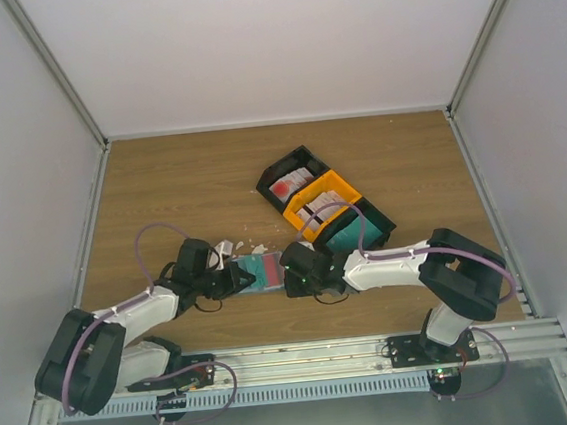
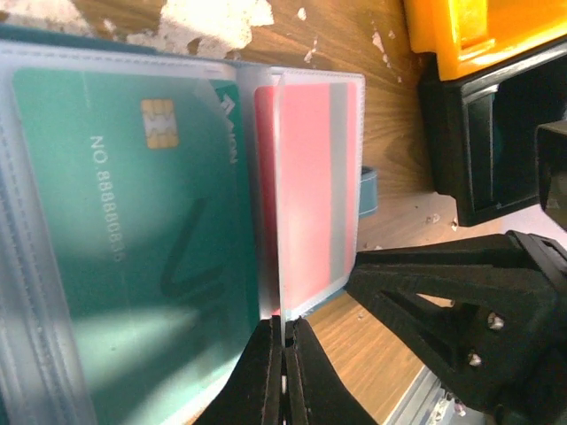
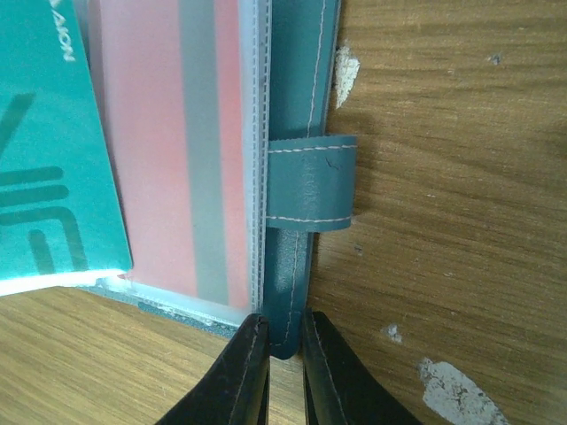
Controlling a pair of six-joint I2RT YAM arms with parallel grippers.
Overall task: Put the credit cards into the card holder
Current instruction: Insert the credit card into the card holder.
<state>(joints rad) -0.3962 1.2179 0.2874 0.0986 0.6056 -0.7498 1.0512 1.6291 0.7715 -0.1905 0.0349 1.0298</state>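
1. Already, two cards appear to be lodged in the holder [image 1: 262,271], which lies open on the table [image 1: 180,182] between the two tools: a green card [image 2: 133,230] and a red card [image 2: 306,177] are seen behind clear plastic
2. The left tool [image 2: 283,341] is pressed together on the lower edge of a clear sleeve [image 2: 351,248], which is held up on edge over the red card
3. The right tool [image 3: 283,341] is slightly open at the rim of the teal cover [image 3: 297,106], so the holder is not judged to be pinned in place
4. More cards [image 1: 289,184] are seen in the black tray [image 1: 288,159] and the orange tray [image 1: 339,181] beyond the holder; the task is judged to be partly done at most
5. Whether the green card is fully seated cannot be told, since it is cut off in both wrist views
6. From above, the holder is largely hidden by the tools, and the cards in the trays are too small to be counted
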